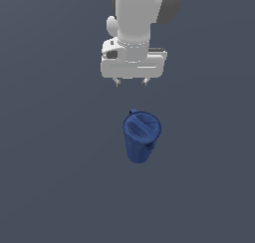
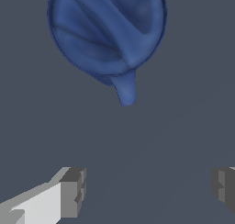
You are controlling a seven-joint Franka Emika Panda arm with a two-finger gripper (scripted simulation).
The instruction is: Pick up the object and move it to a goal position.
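Here, nearest the wrist camera, the gripper [image 2: 147, 191] is seen with its two fingers [image 2: 73, 191] spread wide apart, nothing held between them, only bare grey floor [image 2: 160, 136] in the gap. Further out, the dark blue container [image 2: 108, 30] is seen from above: round lidded top, with a small rim nub [image 2: 125, 92] pointed back toward the fingers. It is not between the jaws; it lies ahead of them, apart, no contact. In the exterior view the gripper [image 1: 131, 81] is hung above the floor [image 1: 50, 162] and the container [image 1: 141, 136] is stood upright below it in the picture, shifted slightly to the exterior view's right, tapered narrower toward its base, long axis vertical. How much of that offset is height and how much is sideways cannot be told. The task is judged barely begun: approach step, grasp not made. The coming move is judged to need the gripper centred over the lid, then lowered so the fingers straddle the body. No goal marker is visible.
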